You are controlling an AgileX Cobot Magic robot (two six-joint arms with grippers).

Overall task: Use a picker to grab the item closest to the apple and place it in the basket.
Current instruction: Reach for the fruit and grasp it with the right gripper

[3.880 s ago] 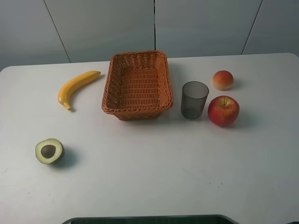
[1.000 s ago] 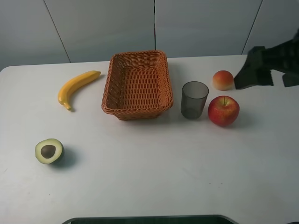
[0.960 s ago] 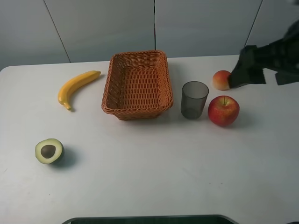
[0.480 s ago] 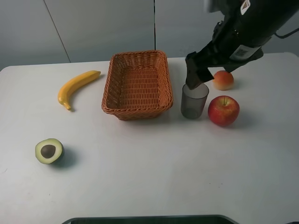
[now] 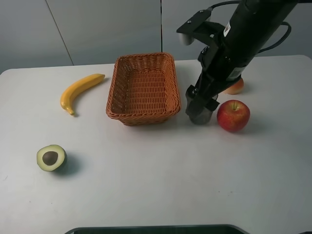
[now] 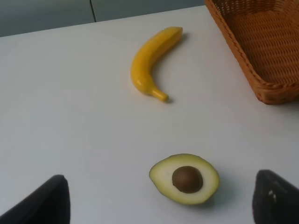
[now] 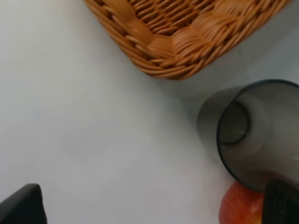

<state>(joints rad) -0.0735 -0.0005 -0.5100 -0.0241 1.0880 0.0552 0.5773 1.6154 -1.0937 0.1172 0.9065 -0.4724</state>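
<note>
The smoky dark-grey cup (image 5: 200, 116) stands between the wicker basket (image 5: 143, 87) and the red apple (image 5: 233, 115). The picker, my black right arm (image 5: 243, 34), reaches down from the upper right, and its gripper (image 5: 199, 101) covers most of the cup. In the right wrist view the gripper (image 7: 152, 205) is open and wide. One fingertip (image 7: 282, 200) overlaps the cup's (image 7: 261, 133) rim beside the apple (image 7: 242, 209), and the other (image 7: 22, 205) hangs over bare table. My left gripper (image 6: 163, 205) is open above the table, out of the exterior high view.
A banana (image 5: 80, 91) lies left of the basket and a halved avocado (image 5: 51, 158) sits at the front left. An orange-pink fruit (image 5: 237, 87) behind the apple is partly hidden by the arm. The left wrist view shows the banana (image 6: 152, 63), avocado (image 6: 184, 178) and a basket corner (image 6: 261, 46).
The right arm swung in from the right edge, passed over the orange-pink fruit, and has come down over the cup. The cup, apple and basket have not moved.
</note>
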